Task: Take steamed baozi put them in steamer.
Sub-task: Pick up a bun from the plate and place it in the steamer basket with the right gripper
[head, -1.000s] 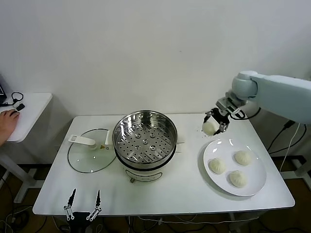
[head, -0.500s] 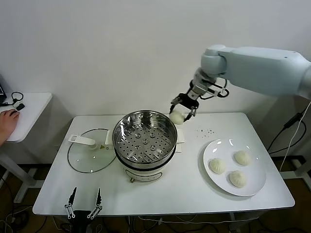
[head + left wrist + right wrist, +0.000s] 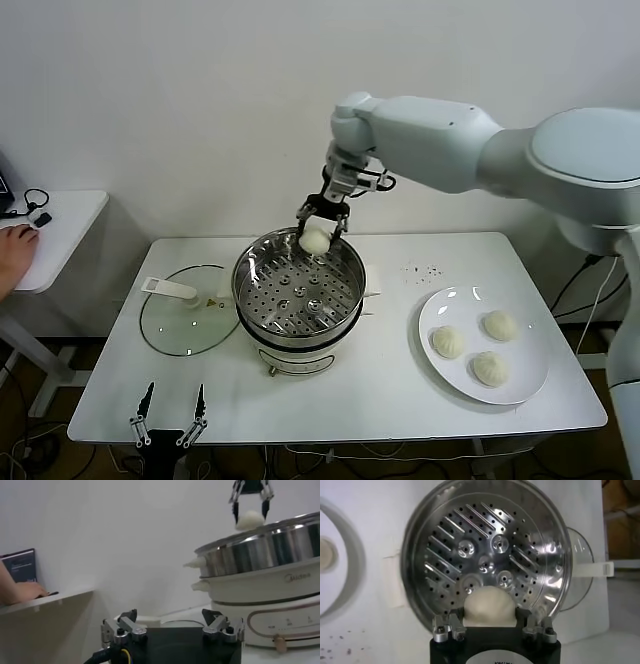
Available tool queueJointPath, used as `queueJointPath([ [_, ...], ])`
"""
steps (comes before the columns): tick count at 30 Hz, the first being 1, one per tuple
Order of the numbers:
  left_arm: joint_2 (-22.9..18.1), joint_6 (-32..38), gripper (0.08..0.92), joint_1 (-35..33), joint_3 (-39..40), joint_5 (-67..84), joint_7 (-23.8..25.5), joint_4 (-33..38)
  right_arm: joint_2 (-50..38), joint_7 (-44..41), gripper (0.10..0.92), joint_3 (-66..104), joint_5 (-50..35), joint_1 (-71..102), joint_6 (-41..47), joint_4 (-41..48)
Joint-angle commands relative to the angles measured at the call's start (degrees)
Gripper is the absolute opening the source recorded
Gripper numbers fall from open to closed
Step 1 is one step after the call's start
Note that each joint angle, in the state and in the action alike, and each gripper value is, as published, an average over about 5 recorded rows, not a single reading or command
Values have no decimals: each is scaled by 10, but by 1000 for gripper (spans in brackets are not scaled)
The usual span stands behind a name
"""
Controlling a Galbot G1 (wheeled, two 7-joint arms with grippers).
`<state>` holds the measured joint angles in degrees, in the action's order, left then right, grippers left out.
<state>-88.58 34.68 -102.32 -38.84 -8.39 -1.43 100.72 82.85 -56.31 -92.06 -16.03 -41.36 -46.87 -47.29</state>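
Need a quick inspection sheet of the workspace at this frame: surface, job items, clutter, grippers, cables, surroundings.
Surface: white rectangular table, dark specks near its back edge.
Job's things: shiny round steel steamer, perforated tray bare; one off-white bun held above its rim; three buns on the round white plate.
Clutter: round glass lid lying flat left of the steamer.
Grippers: right gripper shut on the bun over the steamer; left gripper open, parked at the table's front edge.
Cables: black cable right of the table.
Surroundings: white wall; person's hand on a side table.

Four buns (image 3: 316,240) are counted, three on one plate (image 3: 530,385); one steamer (image 3: 298,290) and one lid (image 3: 186,312) are seen.
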Motion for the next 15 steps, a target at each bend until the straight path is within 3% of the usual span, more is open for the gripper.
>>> queueJointPath([
  [1, 1, 0, 823, 2, 2, 1, 0, -2, 90, -5, 679, 20, 53, 75, -31, 104],
  [15, -1, 1, 823, 8, 0, 1, 1, -5, 108, -18, 679, 34, 80, 108, -31, 140],
])
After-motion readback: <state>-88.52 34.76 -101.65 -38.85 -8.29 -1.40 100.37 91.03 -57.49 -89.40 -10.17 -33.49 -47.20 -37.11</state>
